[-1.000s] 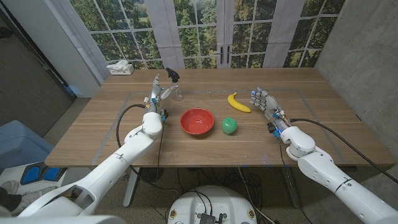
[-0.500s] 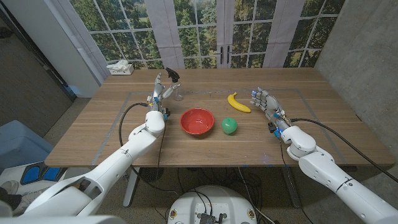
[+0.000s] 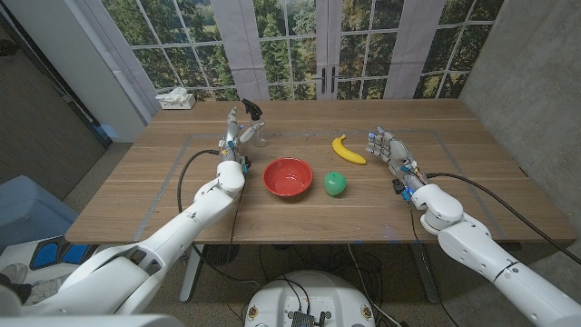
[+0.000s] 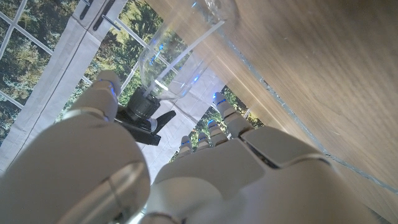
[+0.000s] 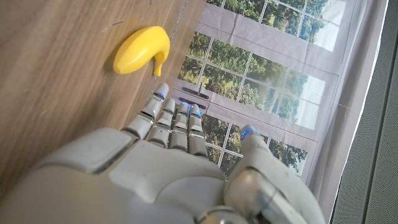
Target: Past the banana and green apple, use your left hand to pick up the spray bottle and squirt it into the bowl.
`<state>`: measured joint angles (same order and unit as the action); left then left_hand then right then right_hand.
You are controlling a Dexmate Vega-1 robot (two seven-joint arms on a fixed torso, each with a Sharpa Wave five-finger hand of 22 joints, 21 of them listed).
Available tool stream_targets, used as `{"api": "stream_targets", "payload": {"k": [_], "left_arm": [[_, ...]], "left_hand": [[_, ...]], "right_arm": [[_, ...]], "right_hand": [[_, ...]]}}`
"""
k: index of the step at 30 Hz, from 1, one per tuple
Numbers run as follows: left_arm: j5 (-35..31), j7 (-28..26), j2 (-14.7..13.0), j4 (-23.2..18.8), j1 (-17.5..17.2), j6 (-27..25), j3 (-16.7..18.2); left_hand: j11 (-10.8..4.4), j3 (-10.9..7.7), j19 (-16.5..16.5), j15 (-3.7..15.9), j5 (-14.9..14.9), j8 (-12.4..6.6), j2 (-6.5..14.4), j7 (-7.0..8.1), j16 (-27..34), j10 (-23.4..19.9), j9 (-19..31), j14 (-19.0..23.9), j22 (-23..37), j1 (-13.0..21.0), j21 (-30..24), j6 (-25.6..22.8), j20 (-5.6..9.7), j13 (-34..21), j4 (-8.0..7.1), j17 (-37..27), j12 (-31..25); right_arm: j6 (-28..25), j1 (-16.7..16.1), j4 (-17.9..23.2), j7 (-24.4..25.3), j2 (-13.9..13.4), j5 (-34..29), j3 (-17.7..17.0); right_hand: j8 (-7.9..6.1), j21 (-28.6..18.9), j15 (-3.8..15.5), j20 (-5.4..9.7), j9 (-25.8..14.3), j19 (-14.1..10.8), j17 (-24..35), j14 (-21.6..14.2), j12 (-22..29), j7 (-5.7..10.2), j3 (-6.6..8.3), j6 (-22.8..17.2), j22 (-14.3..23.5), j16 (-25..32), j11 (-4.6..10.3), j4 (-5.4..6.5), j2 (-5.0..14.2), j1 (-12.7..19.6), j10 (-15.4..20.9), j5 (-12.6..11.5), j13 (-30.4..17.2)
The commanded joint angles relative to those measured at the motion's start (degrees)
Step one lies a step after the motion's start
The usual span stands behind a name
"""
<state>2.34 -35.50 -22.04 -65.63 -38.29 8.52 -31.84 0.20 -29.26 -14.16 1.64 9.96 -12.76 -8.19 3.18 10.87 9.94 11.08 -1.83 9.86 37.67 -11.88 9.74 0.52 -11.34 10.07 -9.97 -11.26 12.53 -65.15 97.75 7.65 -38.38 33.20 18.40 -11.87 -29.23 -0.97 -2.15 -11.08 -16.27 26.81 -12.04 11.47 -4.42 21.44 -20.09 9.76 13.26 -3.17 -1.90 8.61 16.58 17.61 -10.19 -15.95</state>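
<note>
Flanking spray bottle (image 3: 255,123): left robot hand (image 3: 233,135)

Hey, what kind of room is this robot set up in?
Probably an indoor lab or office room, not a kitchen: a plain wooden table stands before a printed backdrop of tall paned glass doors and trees, with a tissue box at the back corner and a concrete wall.

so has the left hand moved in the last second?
Yes. The left hand has crept up the table toward the spray bottle, judged against the red bowl.
</note>
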Motion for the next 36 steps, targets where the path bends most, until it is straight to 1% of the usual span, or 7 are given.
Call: {"api": "stream_targets", "payload": {"k": [1,7,12,19,30,33,36], "left_arm": [[-0.49,0.34,1.97,6.56,3.85,2.49,-2.19],[-0.8,0.52,2.48,8.44,5.14,2.9,-3.12],[-0.77,0.91,3.01,9.99,6.19,3.08,-3.77],[-0.39,2.29,3.59,12.17,7.74,3.25,-4.62],[0.46,5.06,5.42,17.96,11.03,5.94,-6.2],[0.66,5.19,6.14,19.97,11.77,7.54,-6.54],[0.79,5.17,6.75,22.06,12.38,9.45,-6.86]], "left_hand": [[-0.2,0.29,-0.45,0.0,0.17,-0.51,0.22,1.71,-0.12,2.02,0.09,-0.24,0.06,1.28,-0.03,11.22,0.31,-0.08,-0.14,-0.1,-0.45],[0.52,0.28,-0.25,-1.02,0.13,-0.75,0.98,3.23,-0.29,2.16,0.09,-0.44,0.05,2.76,0.39,11.24,-1.28,-0.1,-0.13,-0.11,-0.38],[0.37,0.25,-0.73,-1.06,0.14,-1.02,1.35,5.71,-0.11,1.62,0.1,0.21,0.05,3.77,0.38,10.89,-1.83,-0.13,-0.06,-0.12,-0.59],[0.99,0.11,-1.55,-1.9,0.27,-1.36,2.06,5.17,0.26,0.7,0.12,1.85,0.07,5.46,0.32,10.5,-3.71,-0.18,-0.02,-0.15,-0.9],[0.41,-0.28,-4.96,-0.88,0.58,-2.87,3.36,5.17,0.93,-4.75,0.15,6.43,0.16,9.6,-0.26,7.42,-3.3,-0.29,0.2,-0.15,-2.51],[0.03,-0.55,-6.49,-0.69,0.82,-3.66,4.17,5.47,1.21,-7.91,0.18,8.88,0.23,12.07,-0.48,5.63,-3.87,-0.4,0.28,-0.17,-3.31],[-1.14,-0.41,-9.54,1.25,1.06,-4.91,4.67,6.51,2.18,-11.45,0.26,14.11,0.35,15.18,-1.15,2.84,-3.45,-0.58,0.37,-0.23,-4.09]], "right_arm": [[-0.27,-0.42,0.11,0.31,-0.12,0.24,-0.33],[-0.19,-0.26,-0.39,0.43,0.18,0.49,-0.45],[-0.27,-0.17,-0.77,0.58,0.33,0.49,-0.41],[-0.1,-0.22,-0.98,0.74,0.46,0.38,-0.39],[-0.59,-0.49,-0.66,1.62,0.27,0.15,-0.68],[-0.62,-0.48,-0.59,1.92,0.13,-0.35,-0.65],[-0.61,-0.47,-0.62,1.79,0.1,-0.18,-0.76]], "right_hand": [[-0.33,0.21,-0.08,-0.25,-0.09,-0.29,0.06,-0.59,0.45,-0.18,-0.07,-0.84,0.12,0.57,0.08,-0.05,0.42,-0.31,0.85,0.14,-0.03],[-0.38,0.26,-0.31,-0.39,-0.12,-0.7,0.01,-1.13,0.53,-0.21,-0.08,-1.12,0.15,0.8,-0.13,-0.01,0.45,-0.52,1.14,0.15,0.13],[-0.44,0.34,-0.26,-0.44,-0.15,-0.89,-0.01,-1.37,0.61,-0.26,-0.09,-1.36,0.16,0.91,-0.42,0.05,0.52,-0.7,1.41,0.15,0.25],[-0.54,0.49,-0.37,-0.49,-0.19,-1.13,-0.04,-1.72,0.66,-0.41,-0.1,-1.8,0.19,1.08,-0.45,0.2,0.62,-1.03,1.67,0.16,0.41],[-0.53,0.71,-0.56,-0.64,-0.23,-1.39,-0.09,-2.05,0.77,-0.49,-0.12,-2.04,0.21,1.24,-0.76,0.35,0.65,-1.42,2.1,0.15,0.62],[-0.53,0.77,-0.52,-0.68,-0.24,-1.43,-0.1,-2.19,0.77,-0.47,-0.12,-2.09,0.21,1.3,-0.8,0.37,0.65,-1.5,2.14,0.15,0.67],[-0.51,0.84,-0.68,-0.73,-0.25,-1.46,-0.11,-2.26,0.76,-0.45,-0.13,-2.11,0.22,1.33,-0.8,0.4,0.65,-1.59,2.16,0.15,0.72]]}}
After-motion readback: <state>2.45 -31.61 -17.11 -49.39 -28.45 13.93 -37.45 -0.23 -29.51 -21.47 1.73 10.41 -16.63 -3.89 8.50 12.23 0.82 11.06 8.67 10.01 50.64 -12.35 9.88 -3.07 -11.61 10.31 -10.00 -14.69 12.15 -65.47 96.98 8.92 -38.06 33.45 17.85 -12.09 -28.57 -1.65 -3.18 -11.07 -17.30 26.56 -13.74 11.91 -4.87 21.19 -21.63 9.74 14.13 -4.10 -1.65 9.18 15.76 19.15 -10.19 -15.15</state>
